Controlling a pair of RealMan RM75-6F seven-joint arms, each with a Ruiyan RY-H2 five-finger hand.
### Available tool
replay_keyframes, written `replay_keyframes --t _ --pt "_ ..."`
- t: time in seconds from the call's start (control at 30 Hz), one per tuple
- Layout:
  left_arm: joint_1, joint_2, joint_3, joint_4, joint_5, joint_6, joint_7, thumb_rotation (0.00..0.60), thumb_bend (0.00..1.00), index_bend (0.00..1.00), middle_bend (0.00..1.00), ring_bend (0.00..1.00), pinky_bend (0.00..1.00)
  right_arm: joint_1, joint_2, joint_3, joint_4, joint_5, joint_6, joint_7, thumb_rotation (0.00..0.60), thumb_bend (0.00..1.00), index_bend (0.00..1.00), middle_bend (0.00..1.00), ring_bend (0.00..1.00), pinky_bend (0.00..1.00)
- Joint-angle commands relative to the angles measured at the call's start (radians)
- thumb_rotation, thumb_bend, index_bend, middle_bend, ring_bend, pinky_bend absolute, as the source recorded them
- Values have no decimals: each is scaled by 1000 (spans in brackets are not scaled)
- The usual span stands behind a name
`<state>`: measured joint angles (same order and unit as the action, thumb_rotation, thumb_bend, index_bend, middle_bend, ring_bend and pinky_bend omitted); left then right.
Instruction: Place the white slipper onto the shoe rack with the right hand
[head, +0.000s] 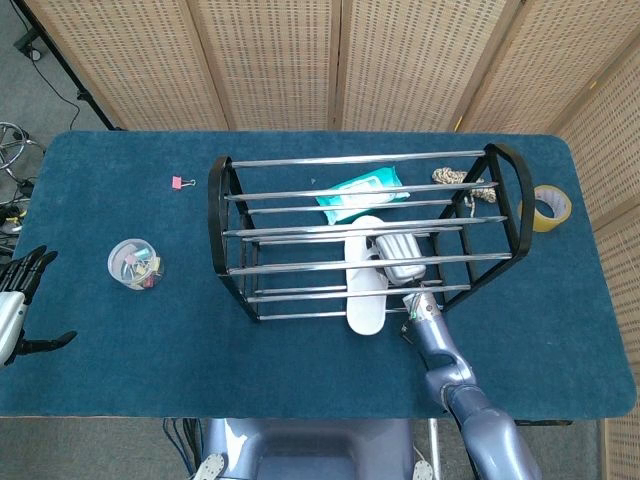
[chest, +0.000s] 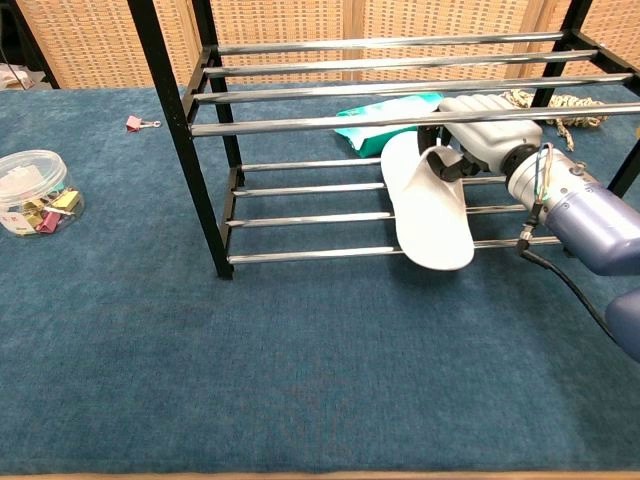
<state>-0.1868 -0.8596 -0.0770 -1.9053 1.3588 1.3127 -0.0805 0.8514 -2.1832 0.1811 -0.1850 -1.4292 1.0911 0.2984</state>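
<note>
The white slipper (chest: 428, 215) (head: 365, 290) lies lengthwise over the lower bars of the black and chrome shoe rack (chest: 300, 125) (head: 215, 215), its heel end sticking out past the front bar. My right hand (chest: 482, 135) (head: 397, 258) reaches in between the two tiers and grips the slipper's strap at its toe end. My left hand (head: 18, 300) is over the table's left edge, fingers spread and holding nothing; the chest view does not show it.
Behind the rack lie a teal wipes packet (head: 362, 192) (chest: 395, 118) and a coil of rope (head: 455, 180). A clear tub of clips (head: 135, 264) (chest: 32, 192) and a pink binder clip (head: 181, 182) sit to the left. A tape roll (head: 548, 206) is at far right.
</note>
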Motion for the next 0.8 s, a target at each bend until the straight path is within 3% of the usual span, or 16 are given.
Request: replay_keyframes --t 0.03,0.1,0.2,0.8 --pt "0 1 0 0 2 1 -1 600 0 0 0 0 0 2 26 0 -45 9 -69 27 600 513 302 236 191 377" --pt "1 1 1 -1 4 3 -2 600 0 0 0 0 0 3 42 7 -77 20 -108 35 600 417 196 128 88 292" --pt "3 2 1 -1 6 5 -2 600 0 0 0 0 0 1 60 9 -113 23 -106 16 600 378 154 73 34 238" --pt "7 5 8 -5 27 12 -8 600 0 0 0 0 0 -47 111 3 -273 13 -9 -73 600 372 170 72 29 234"
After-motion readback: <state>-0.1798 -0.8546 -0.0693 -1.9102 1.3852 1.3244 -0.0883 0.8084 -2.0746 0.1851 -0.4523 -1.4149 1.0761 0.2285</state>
